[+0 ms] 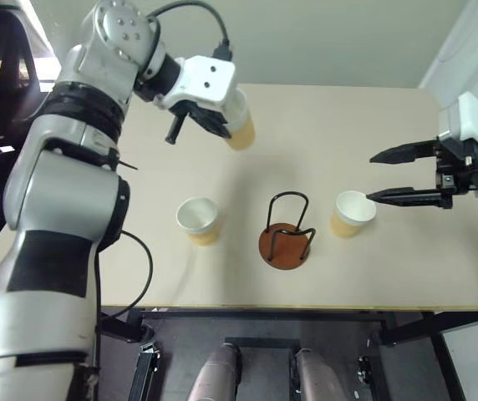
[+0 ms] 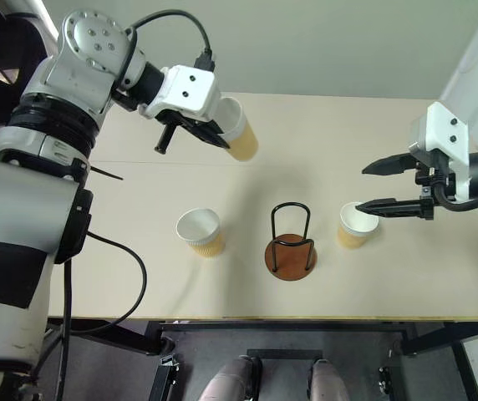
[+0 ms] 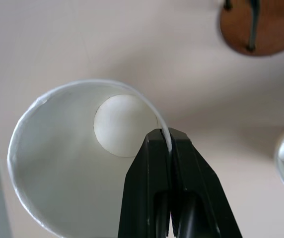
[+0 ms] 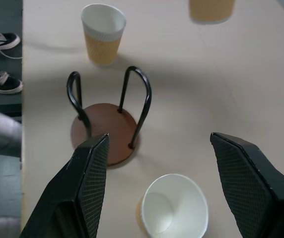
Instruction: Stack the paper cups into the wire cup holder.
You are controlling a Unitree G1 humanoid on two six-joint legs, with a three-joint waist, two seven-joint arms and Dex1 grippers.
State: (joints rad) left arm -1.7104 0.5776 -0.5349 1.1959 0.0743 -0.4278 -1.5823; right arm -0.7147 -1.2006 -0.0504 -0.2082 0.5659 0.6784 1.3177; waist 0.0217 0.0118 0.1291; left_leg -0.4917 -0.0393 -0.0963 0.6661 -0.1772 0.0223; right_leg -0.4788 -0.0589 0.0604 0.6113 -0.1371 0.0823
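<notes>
The left gripper [image 2: 214, 127] is holding one of the paper cups [image 2: 237, 130] in the air above the far side of the table [image 1: 348, 125], its two black fingers [image 3: 154, 168] pinched together on the cup's rim, one inside the wall and one outside. This lifted cup is hanging tilted, its long axis slanting so that the white mouth is facing up toward the gripper and the tan bottom is pointing down and toward the middle of the table. The wrist view is looking straight into it, and it is holding nothing; part of its rim is being cut off by the edge of that view. The wire cup holder [image 1: 287, 230] is standing upright near the front middle of the table, its black loops rising from the reddish-brown disc base, with no cup sitting inside it. A second cup [image 1: 199, 220] is standing upright to the left of the holder, mouth up and empty. A third cup [image 1: 353, 213] is standing upright just to the right of the holder, also empty. The right gripper [image 1: 394, 175] is hanging beside this third cup with its fingers spread wide apart, gripping nothing; its lower fingertip is showing over the cup's rim in the head views, and whether it is touching cannot be told.
</notes>
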